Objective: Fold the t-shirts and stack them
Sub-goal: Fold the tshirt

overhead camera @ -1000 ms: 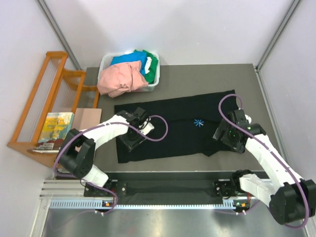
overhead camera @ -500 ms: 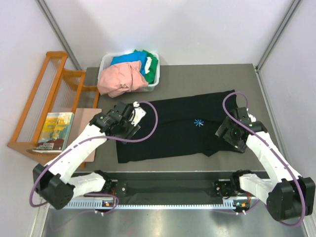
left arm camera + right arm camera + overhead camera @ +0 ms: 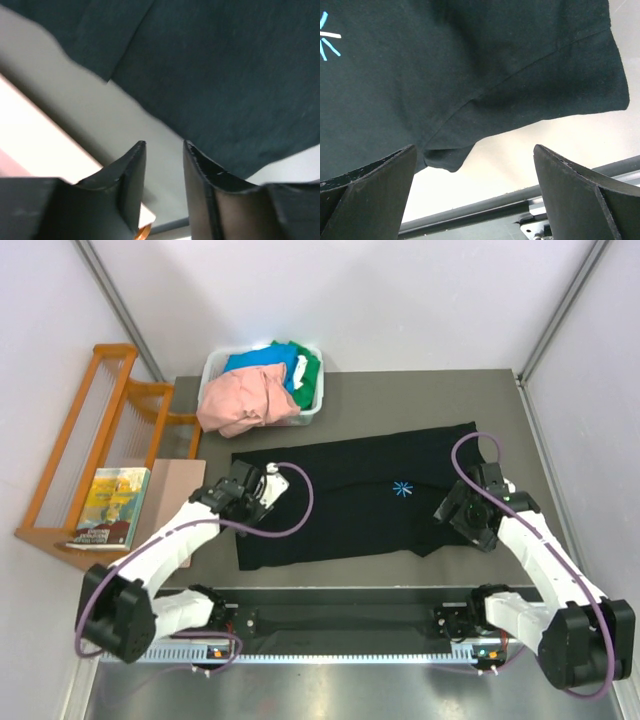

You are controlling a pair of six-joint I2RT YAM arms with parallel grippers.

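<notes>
A large black t-shirt [image 3: 340, 505] lies spread flat on the table, its light-blue starburst [image 3: 402, 489] facing up. My left gripper [image 3: 243, 504] hovers at the shirt's left edge. In the left wrist view its jaws [image 3: 164, 144] stand partly open over bare table, with nothing between them and the black cloth [image 3: 225, 75] just beyond. My right gripper [image 3: 462, 514] is at the shirt's right sleeve. Seen from the right wrist, it [image 3: 475, 147] stands wide open and empty above the sleeve's hem [image 3: 445, 155]. Salmon-pink [image 3: 245, 402], blue [image 3: 262, 361] and green [image 3: 308, 372] t-shirts are heaped in a bin.
The white plastic bin [image 3: 212, 370] sits at the table's back left corner. A wooden rack [image 3: 90, 430] stands left of the table, with a book [image 3: 110, 502] and a tan board [image 3: 175, 490] beside it. A metal rail [image 3: 340, 650] runs along the near edge.
My left gripper has moved off the shirt's lower left part to its left edge, and its jaws have narrowed. The right gripper has barely shifted and stays wide open.
</notes>
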